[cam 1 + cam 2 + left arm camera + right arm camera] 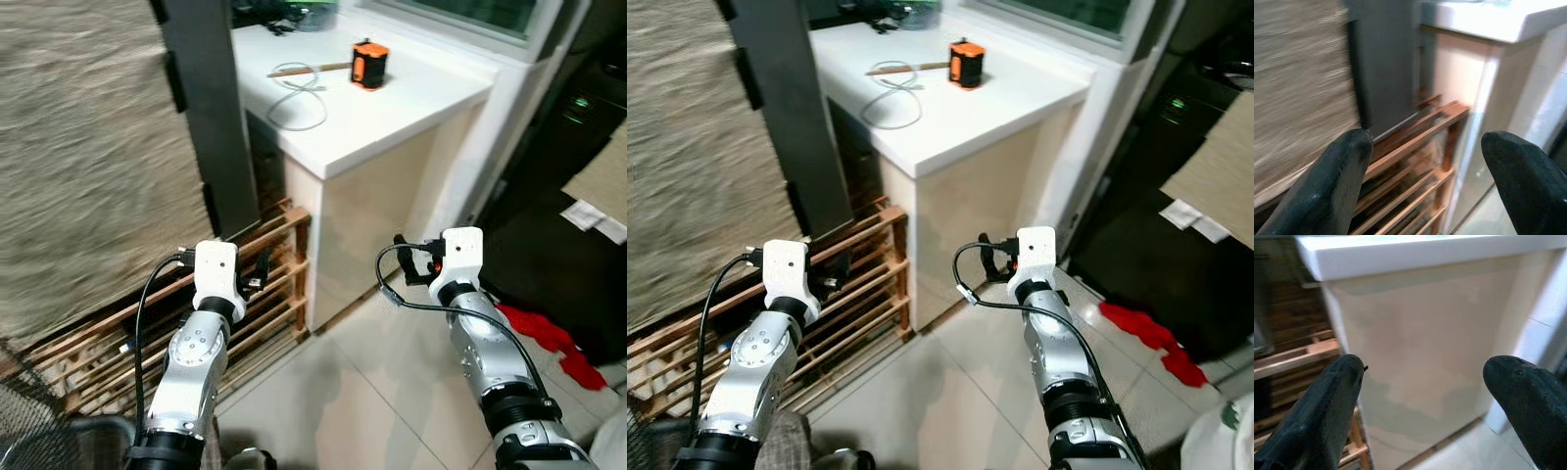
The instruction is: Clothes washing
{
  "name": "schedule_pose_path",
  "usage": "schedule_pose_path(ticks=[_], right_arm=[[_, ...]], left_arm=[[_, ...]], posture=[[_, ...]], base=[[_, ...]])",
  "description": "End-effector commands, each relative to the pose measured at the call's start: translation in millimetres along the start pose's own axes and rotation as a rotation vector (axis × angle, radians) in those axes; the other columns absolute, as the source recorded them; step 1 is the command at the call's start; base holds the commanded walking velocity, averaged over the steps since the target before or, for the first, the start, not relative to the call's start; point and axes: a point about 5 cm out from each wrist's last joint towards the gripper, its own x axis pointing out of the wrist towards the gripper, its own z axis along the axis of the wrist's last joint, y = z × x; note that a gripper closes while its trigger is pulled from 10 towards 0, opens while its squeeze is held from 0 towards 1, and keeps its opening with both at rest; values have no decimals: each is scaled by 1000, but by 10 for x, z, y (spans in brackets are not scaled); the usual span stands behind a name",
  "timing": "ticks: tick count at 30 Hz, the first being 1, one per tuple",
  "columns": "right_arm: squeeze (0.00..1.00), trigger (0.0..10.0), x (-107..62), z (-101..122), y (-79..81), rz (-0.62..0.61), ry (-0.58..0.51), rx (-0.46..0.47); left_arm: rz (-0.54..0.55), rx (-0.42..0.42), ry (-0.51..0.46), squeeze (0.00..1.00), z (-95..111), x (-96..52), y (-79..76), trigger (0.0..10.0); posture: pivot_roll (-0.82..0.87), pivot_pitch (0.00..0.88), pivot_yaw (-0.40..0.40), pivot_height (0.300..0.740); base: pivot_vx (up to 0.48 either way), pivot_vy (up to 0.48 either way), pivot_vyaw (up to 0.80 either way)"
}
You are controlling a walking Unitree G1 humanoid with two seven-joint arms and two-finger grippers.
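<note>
Both arms raised in front of me, nothing held. My left gripper point(1425, 186) has its fingers point(1327, 191) spread wide, pointing at the wooden rack point(265, 284) that stands on the floor against the side of the cabinet point(372, 225). My right gripper point(1425, 416) is spread just as wide, fingers point(1528, 401) empty, facing the beige side panel of that cabinet.

The clothing: a red garment point(549, 338) lies crumpled on the floor off to my right, on the edge of a dark area, well apart from both grippers. It is beside my right forearm in the head views, lower and further out. Touching nothing of mine.

Cabinet has a white top point(411, 108). On it: an orange and black tape measure point(369, 65) near the far edge, a loop of white cable point(299, 98) lying flat just beside it, and a thin wooden stick point(309, 70) between cable and tape measure. A dark upright post point(211, 127) stands at the cabinet's left corner, with a woven beige blind point(88, 147) to the left of it. Pale tiled floor point(343, 411) under both arms. Wrist views are blurred; the rack slats are soft.
</note>
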Motion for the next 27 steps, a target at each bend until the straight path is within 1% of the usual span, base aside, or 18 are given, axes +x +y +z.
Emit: schedule_pose_path(ticks=[1,3,4,5,8,13,14,15,16,17,21,27], right_arm=[[616,10000,0,16,-27,-11,-12,-2],[616,10000,-5,14,-40,-17,-12,-1],[624,10000,-7,13,-47,-18,-12,-1],[624,10000,-11,7,-56,-20,-11,-4],[631,10000,-14,-1,-64,-20,-8,-7],[627,10000,13,-9,-25,-12,9,4],[604,10000,32,-35,-18,-21,43,-21],[573,10000,37,-45,-20,-30,57,-28],[573,10000,41,-51,-22,-36,65,-31],[549,10000,39,-56,-31,-38,68,-36],[545,10000,30,-67,-51,-47,71,-43],[537,10000,29,-68,-57,-69,73,-56]], left_arm=[[33,-13,37,0,-66,-40,58,10000],[53,-17,38,0,-85,-72,105,10000],[66,-2,42,0,-104,-90,133,10000],[80,-3,59,0,-151,-123,167,10000],[95,-10,79,0,-207,-161,193,10000],[108,-7,65,0,-170,-133,211,10000],[111,-4,61,0,-161,-128,223,10000],[112,-3,61,0,-161,-129,225,10000],[112,-3,61,0,-161,-130,227,10000],[115,-3,61,0,-163,-135,232,10000],[118,-3,61,0,-166,-143,233,10000],[103,-6,60,0,-168,-129,179,10000]], posture=[[-83,0,4,740],[-83,0,4,740],[-83,0,4,740],[-81,0,2,740],[-75,0,-4,740],[-65,0,-16,740],[-64,0,-17,740],[-63,0,-18,740],[-63,0,-18,740],[-63,0,-20,740],[-63,0,-20,740],[-70,0,-15,740]], base=[[0,0,756],[0,0,756],[0,0,750],[0,0,750],[0,0,750],[0,0,745],[0,0,0],[0,0,0],[0,0,0],[0,0,0],[0,0,0],[0,0,0]])
